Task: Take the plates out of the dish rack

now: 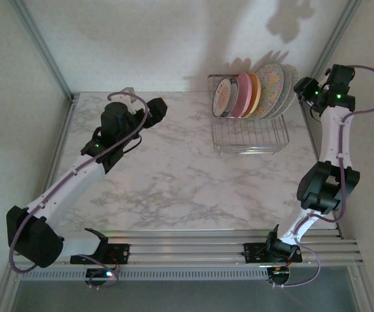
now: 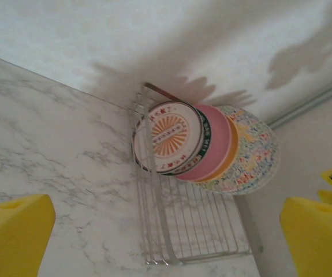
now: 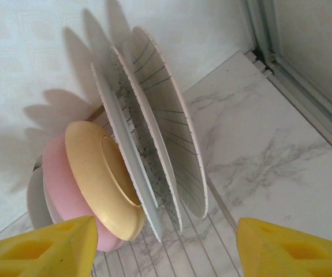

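All the plates stand on edge at the back of the dish rack, leaning on each other. Our right gripper hangs just beside the rack's right back corner, its yellow fingers spread wide with nothing between, facing the backs of the large plates. Our left gripper is well to the left of the rack, also open and empty. We judge the step is reaching for the outermost large plate. To do it well, we should slide one finger into the narrow gap behind its rim, close on that plate only, and lift straight up so the neighbours do not tip.
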You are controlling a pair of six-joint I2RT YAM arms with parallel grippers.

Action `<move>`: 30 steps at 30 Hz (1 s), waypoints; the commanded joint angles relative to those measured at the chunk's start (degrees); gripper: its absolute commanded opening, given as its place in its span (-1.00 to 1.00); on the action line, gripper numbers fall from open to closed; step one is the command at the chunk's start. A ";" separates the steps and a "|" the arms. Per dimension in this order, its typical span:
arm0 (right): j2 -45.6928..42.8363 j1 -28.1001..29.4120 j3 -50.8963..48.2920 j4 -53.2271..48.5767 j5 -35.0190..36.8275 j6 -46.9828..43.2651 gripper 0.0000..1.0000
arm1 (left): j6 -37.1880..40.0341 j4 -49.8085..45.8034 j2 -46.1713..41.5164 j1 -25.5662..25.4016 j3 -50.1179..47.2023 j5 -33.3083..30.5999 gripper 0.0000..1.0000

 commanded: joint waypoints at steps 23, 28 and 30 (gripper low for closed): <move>6.97 0.67 -10.43 21.24 -2.10 4.86 -0.08 | 0.05 0.92 -2.84 -1.61 0.20 1.06 0.99; 9.60 0.04 -8.26 22.39 -3.99 4.84 -0.11 | -0.22 0.32 -3.94 -1.81 -0.08 0.74 0.99; 10.70 0.04 -6.99 22.36 -5.38 4.38 -0.12 | -0.23 0.14 -4.30 -1.89 -0.19 0.55 0.99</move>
